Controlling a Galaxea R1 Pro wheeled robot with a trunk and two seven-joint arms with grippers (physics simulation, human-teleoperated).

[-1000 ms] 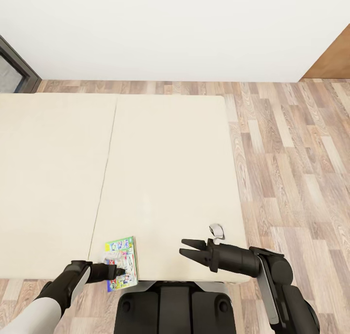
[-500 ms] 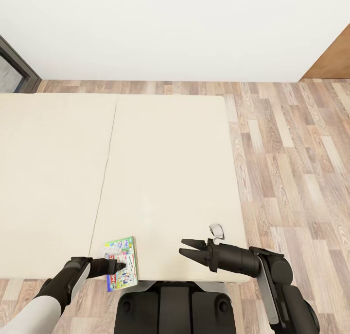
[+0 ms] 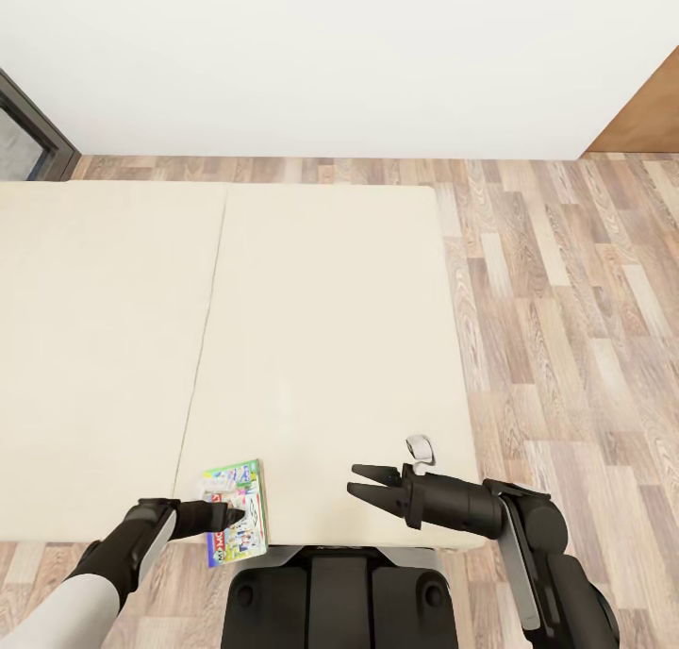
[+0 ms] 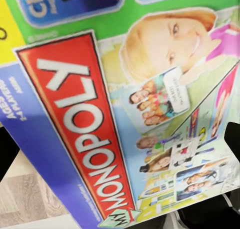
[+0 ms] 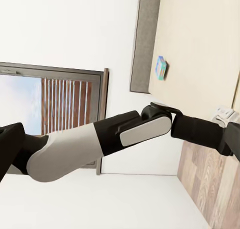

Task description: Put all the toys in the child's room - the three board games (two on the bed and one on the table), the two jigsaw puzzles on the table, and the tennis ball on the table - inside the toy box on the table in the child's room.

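Right now your left claw (image 3: pixel 236 515) sits at the lower left of the head view, its dark fingers laid over the green Monopoly board game (image 3: pixel 236 510) near the bottom edge of the bed (image 3: pixel 311 347). The box lies flat on the beige mattress, just right of the seam between the two mattress sections, with its lower end reaching the bed's front edge. In the left wrist view the box (image 4: pixel 140 119) is very close to the lens — red "Monopoly" banner running diagonally, a blue strip beside it, and a bit of wood floor at the lower left corner. You cannot tell from these pictures how wide the left claw stands or whether it has actually closed on the box.

Your right claw (image 3: pixel 363 480) is at the lower middle of the head view, above the mattress and well apart from the board game; its two fingers are spread with nothing between them.

In the right wrist view your left arm (image 5: pixel 100 139) crosses the middle of the frame, and a second small blue board game (image 5: pixel 161 68) lies on the bed near the grey headboard (image 5: pixel 145 39). A dark-framed window (image 5: pixel 50 94) shows at the left.
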